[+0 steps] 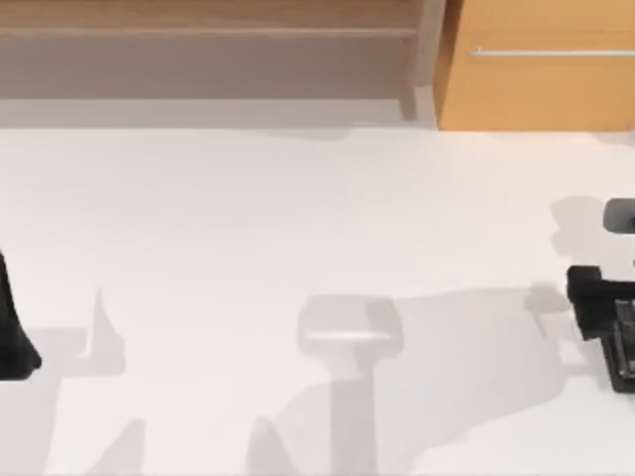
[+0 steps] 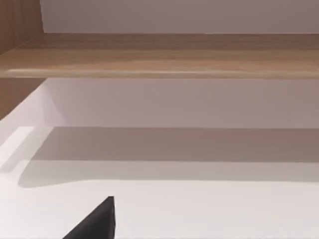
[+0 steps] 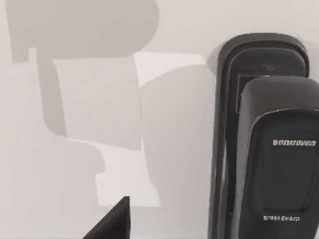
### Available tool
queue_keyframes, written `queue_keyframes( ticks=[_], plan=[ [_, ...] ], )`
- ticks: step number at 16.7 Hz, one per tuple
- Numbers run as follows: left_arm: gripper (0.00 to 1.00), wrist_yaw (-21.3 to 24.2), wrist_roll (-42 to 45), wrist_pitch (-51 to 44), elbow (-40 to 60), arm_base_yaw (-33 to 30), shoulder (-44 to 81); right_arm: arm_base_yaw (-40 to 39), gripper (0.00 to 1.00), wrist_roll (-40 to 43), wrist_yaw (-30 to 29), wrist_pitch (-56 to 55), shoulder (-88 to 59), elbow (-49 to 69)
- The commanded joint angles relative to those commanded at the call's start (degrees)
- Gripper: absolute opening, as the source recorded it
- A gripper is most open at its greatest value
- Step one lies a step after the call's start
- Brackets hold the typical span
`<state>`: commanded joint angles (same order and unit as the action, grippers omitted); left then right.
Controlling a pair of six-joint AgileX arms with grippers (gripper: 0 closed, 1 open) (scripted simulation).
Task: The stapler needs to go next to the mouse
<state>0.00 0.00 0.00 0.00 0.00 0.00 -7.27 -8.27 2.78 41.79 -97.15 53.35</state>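
Note:
In the right wrist view a black stapler (image 3: 269,144) with a rounded end and small lettering lies flat on the white table, close beside my right gripper (image 3: 112,224). In the top view the right gripper (image 1: 595,297) sits at the table's right edge. Just beyond it a dark rounded shape (image 1: 620,214) is cut off by the frame, and I cannot tell whether it is the stapler or the mouse. My left gripper (image 1: 15,342) is parked at the left edge, with bare table in front of it in the left wrist view (image 2: 97,224).
A wooden shelf (image 1: 208,30) runs along the back of the table, with an orange-brown cabinet (image 1: 541,69) at the back right. The white table (image 1: 317,228) stretches between the two arms, crossed by grey shadows.

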Motion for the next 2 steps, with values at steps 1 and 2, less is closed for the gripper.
queue_keyframes(
  ticks=[1, 2],
  plan=[
    [1.00, 0.00, 0.00, 0.00, 0.00, 0.00, 0.00, 0.00, 1.00, 0.00, 0.00, 0.00, 0.00, 0.00],
    [1.00, 0.00, 0.00, 0.00, 0.00, 0.00, 0.00, 0.00, 1.00, 0.00, 0.00, 0.00, 0.00, 0.00]
  ],
)
